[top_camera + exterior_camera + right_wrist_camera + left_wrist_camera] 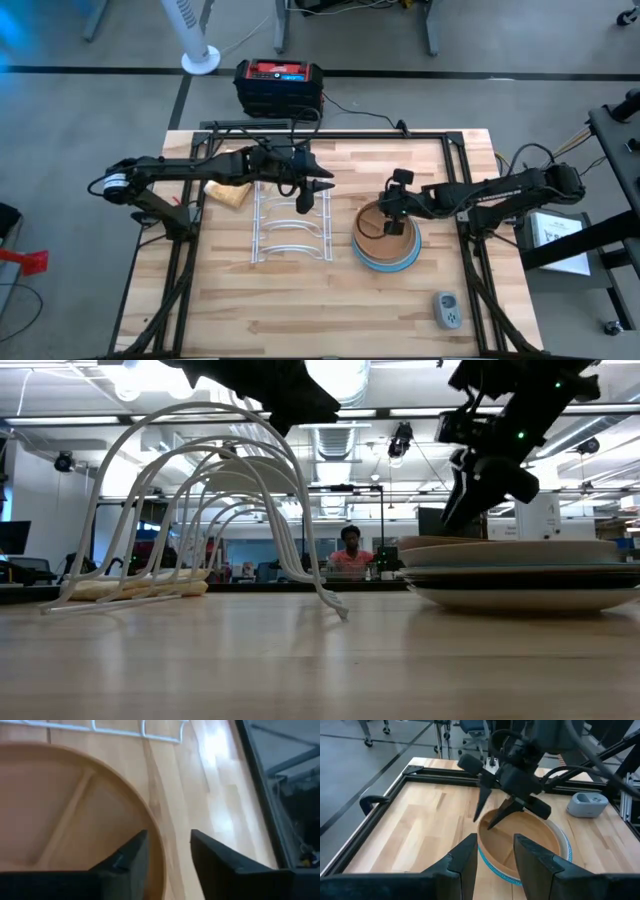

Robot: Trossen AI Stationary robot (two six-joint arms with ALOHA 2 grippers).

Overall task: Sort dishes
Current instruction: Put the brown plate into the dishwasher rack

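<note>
Beside wire rack [290, 225] | right pincer [393, 224] parted astride wooden plate [377, 232] rim | left pincer [318, 190] parted

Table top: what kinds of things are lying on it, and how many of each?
Plate stack: 1 (brown plate on top; how many plates are under it is unclear)
White wire rack: 1
Tan block: 1
Grey gadget: 1
Total: 4
</note>
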